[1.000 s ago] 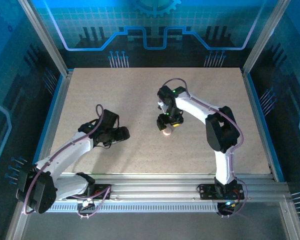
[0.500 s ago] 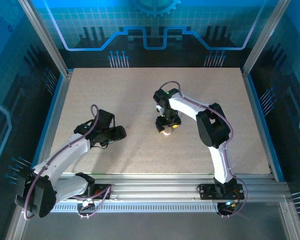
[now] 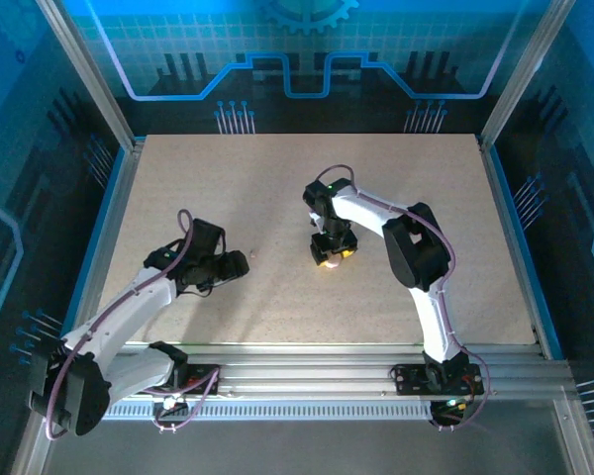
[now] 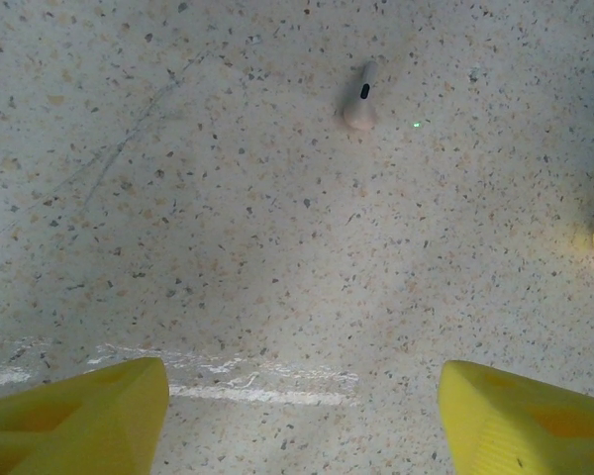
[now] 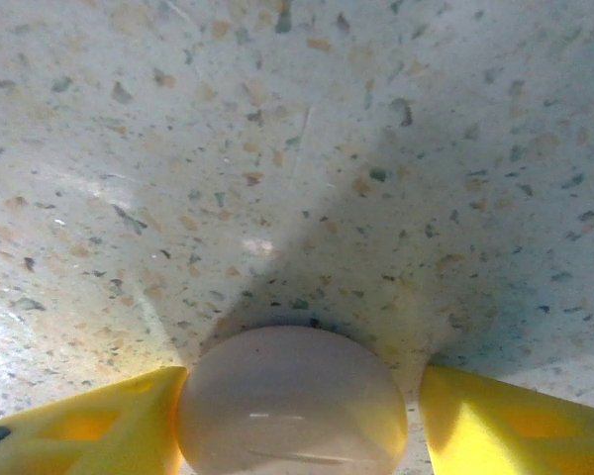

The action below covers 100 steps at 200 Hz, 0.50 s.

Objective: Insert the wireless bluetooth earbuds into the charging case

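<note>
On the speckled beige table (image 3: 277, 178) the left tool (image 4: 302, 381) gapes, empty; the right tool (image 3: 329, 257) flanks a pale pink rounded charging case (image 5: 292, 401), half cut off, grip impossible to tell. A tiny pale pink stemmed earbud (image 4: 359, 99) lies at the left tool's 12 o'clock.

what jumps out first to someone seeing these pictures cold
A pale pink rounded case sits between the yellow fingers of the right gripper, near the middle of the speckled table. A lone pale pink earbud lies flat ahead of the left gripper, whose jaws stand wide open with nothing between them.
</note>
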### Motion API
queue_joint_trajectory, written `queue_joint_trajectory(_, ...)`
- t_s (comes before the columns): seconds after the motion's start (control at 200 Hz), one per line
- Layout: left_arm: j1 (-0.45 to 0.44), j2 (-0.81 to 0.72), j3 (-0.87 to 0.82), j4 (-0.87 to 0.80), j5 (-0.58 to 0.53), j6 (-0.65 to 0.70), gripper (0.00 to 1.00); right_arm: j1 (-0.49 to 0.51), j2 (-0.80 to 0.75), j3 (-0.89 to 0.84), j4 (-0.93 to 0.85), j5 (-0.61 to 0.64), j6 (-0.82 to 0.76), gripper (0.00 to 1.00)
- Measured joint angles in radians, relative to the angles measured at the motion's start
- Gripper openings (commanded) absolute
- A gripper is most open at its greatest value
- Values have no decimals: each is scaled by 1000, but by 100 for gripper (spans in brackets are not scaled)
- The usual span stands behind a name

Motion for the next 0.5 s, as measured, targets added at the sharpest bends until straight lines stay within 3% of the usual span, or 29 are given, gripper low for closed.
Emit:
queue_joint_trajectory(0.08,0,-10,-10,-1,0,0,73,-1,0,0,-1,4,-2,53)
queue_joint_trajectory(0.305,0,-27,-17,7,0,14,72,0,-22,-19,18,5,1,53)
queue_joint_trajectory(0.5,0,-156,-81,125,22,84,65,-1,-225,-117,99,-48,43,51)
